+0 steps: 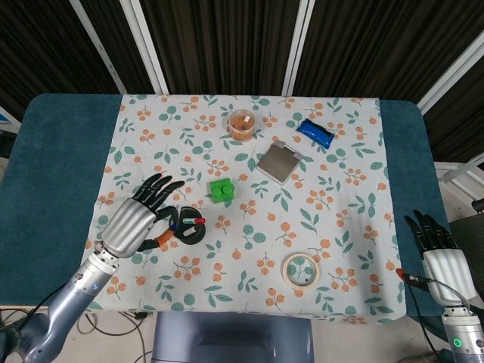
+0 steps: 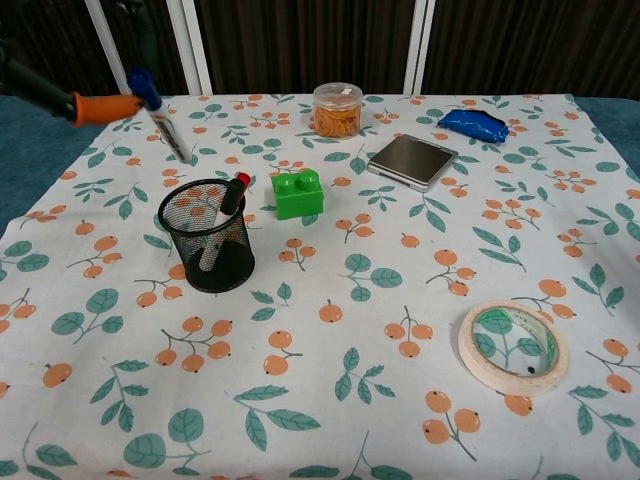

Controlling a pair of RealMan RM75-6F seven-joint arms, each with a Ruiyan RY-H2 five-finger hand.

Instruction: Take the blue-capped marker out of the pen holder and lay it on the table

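Note:
The black mesh pen holder (image 2: 207, 240) stands on the left of the flowered cloth, also seen from above as the pen holder (image 1: 190, 229). A red-capped marker (image 2: 225, 212) leans inside it. My left hand (image 1: 136, 221) is raised to the left of the holder and pinches the blue-capped marker (image 2: 160, 118) near its cap. In the chest view the marker hangs tilted in the air, above and left of the holder's rim, with the orange thumb tip (image 2: 103, 106) beside the cap. My right hand (image 1: 439, 255) hangs off the table's right edge, fingers apart, holding nothing.
A green brick (image 2: 298, 193) sits just right of the holder. Behind it are a jar of orange pieces (image 2: 336, 108), a flat grey box (image 2: 412, 160) and a blue pouch (image 2: 475, 124). A tape roll (image 2: 512, 347) lies at the front right.

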